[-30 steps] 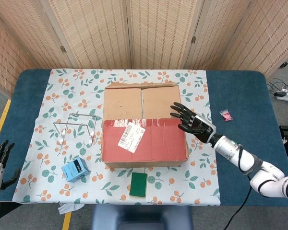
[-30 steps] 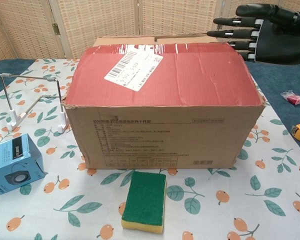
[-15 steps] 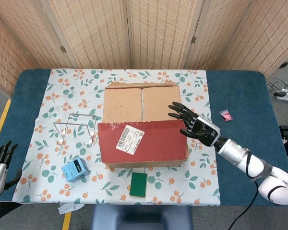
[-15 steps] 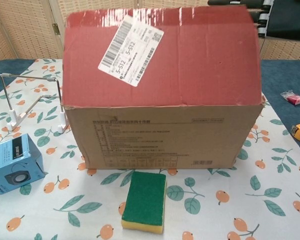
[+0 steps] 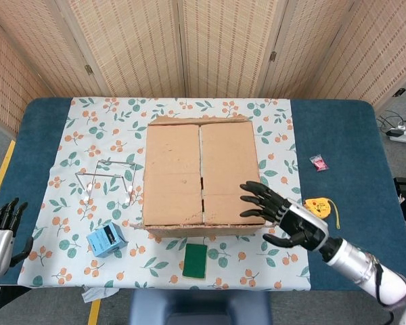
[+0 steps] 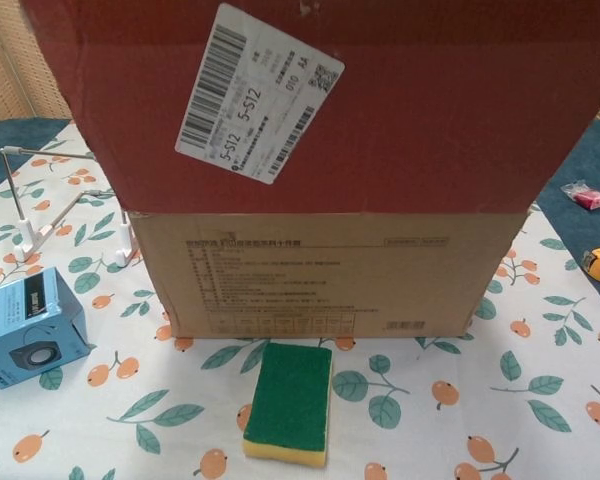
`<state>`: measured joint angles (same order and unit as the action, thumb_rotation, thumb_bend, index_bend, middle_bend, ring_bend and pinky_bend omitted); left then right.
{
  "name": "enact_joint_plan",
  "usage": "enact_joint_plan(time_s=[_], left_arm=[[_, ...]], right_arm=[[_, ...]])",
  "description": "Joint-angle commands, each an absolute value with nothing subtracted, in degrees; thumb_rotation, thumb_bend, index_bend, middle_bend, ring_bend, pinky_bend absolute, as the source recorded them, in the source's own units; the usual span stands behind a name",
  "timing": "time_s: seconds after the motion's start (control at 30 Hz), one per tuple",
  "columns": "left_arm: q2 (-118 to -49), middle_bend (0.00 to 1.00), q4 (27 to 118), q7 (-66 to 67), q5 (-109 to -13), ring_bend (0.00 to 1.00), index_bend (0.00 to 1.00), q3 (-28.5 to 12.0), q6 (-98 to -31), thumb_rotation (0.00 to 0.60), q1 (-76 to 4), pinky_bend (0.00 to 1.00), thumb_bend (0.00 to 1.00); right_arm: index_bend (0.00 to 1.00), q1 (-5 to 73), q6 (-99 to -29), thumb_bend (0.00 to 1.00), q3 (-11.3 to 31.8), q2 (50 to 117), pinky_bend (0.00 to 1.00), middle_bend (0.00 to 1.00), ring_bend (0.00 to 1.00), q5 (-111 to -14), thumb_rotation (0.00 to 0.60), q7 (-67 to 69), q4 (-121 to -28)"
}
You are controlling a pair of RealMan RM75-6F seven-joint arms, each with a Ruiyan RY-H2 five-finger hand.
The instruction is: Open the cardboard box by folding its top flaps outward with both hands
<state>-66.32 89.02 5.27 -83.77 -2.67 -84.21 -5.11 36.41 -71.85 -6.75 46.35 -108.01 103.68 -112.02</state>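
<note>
One red flap [image 6: 320, 100] of cardboard box [image 5: 201, 179] stands raised; right robot hand [image 5: 284, 220] at its front-right corner, spread, holding nothing. Flap should be pushed fully outward. Left robot hand [image 5: 1, 230] released.

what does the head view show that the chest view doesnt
Only the head view shows both hands: the right hand open by the cardboard box's near right corner, the left hand at the left edge, plus the two inner flaps lying flat. Only the chest view shows the red flap with its shipping label. Both show the sponge, blue box and wire stand.
</note>
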Motion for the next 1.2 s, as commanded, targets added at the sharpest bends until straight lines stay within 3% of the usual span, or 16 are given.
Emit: enact_joint_plan(time_s=[0.03,0.17,0.3,0.43,0.57,0.67,0.73,0.83,0.9,0.93,1.03,1.2], left_arm=[[-66.48,0.0,89.45,5.87,-84.3,0.0,0.0,-2.46,-84.81,0.6,-4.91,0.0,0.5],[-66.48,0.0,89.84,6.17,-85.18,0.0,0.0,-2.18,-85.59,0.6,-4.67,0.0,0.49],[-66.24,0.0,90.02,5.7,-85.86,0.0,0.0,-2.01,-86.11,0.6,-4.51,0.0,0.5],[-66.0,0.0,89.88,4.7,-86.37,0.0,0.0,-1.94,-86.56,0.6,-4.37,0.0,0.49],[-65.89,0.0,89.64,4.23,-86.5,0.0,0.0,-1.75,-86.11,0.6,-4.5,0.0,0.49],[-65.68,0.0,89.62,3.96,-86.51,0.0,0.0,-1.67,-85.98,0.6,-4.48,0.0,0.49],[-65.4,0.0,89.92,3.53,-86.65,0.0,0.0,-1.56,-86.15,0.6,-4.34,0.0,0.5],[-65.05,0.0,89.97,2.65,-87.3,0.0,0.0,-1.33,-86.5,0.6,-4.2,0.0,0.49],[-65.02,0.0,89.66,2.01,-87.6,0.0,0.0,-1.24,-86.54,0.6,-4.22,0.0,0.49],[-65.08,0.0,89.52,1.68,-87.48,0.0,0.0,-1.35,-86.75,0.6,-4.12,0.0,0.49],[-65.03,0.0,89.52,0.88,-87.08,0.0,0.0,-1.52,-87.08,0.6,-3.83,0.0,0.49],[-64.63,0.0,89.38,-0.34,-87.01,0.0,0.0,-1.5,-87.0,0.6,-3.73,0.0,0.5]], right_arm=[[0.0,32.7,-74.25,0.37,-11.59,44.01,0.18,0.0,0.05,-112.82,0.6,99.57,-114.81],[0.0,30.47,-74.78,0.37,-14.77,43.93,0.19,0.0,0.05,-115.35,0.6,95.5,-114.8],[0.0,29.78,-75.27,0.37,-15.33,43.55,0.19,0.0,0.05,-115.88,0.6,90.68,-115.76],[0.0,29.92,-73.66,0.37,-12.99,42.66,0.11,0.0,0.06,-113.72,0.6,78.01,-117.63],[0.03,31.42,-70.57,0.37,-6.01,43.01,0.03,0.02,0.07,-104.39,0.6,59.29,-119.93],[0.09,35.26,-65.87,0.37,0.43,43.13,0.02,0.18,0.13,-95.47,0.6,44.89,-119.25],[0.16,38.0,-62.5,0.37,3.76,42.98,0.05,0.36,0.24,-90.25,0.6,36.35,-117.47],[0.31,42.02,-58.56,0.37,8.28,44.9,0.27,0.55,0.46,-82.07,0.593,25.58,-114.78],[0.37,45.58,-54.19,0.37,10.25,45.31,0.37,0.59,0.54,-78.22,0.582,18.4,-112.87],[0.41,47.7,-51.53,0.37,11.04,45.33,0.41,0.62,0.57,-75.99,0.536,13.55,-111.91],[0.54,52.19,-46.74,0.37,12.7,45.78,0.44,0.64,0.61,-69.3,0.321,4.08,-111.18],[0.56,58.55,-43.18,0.37,13.82,48.44,0.36,0.58,0.57,-57.98,0.199,-8.04,-111.57]])
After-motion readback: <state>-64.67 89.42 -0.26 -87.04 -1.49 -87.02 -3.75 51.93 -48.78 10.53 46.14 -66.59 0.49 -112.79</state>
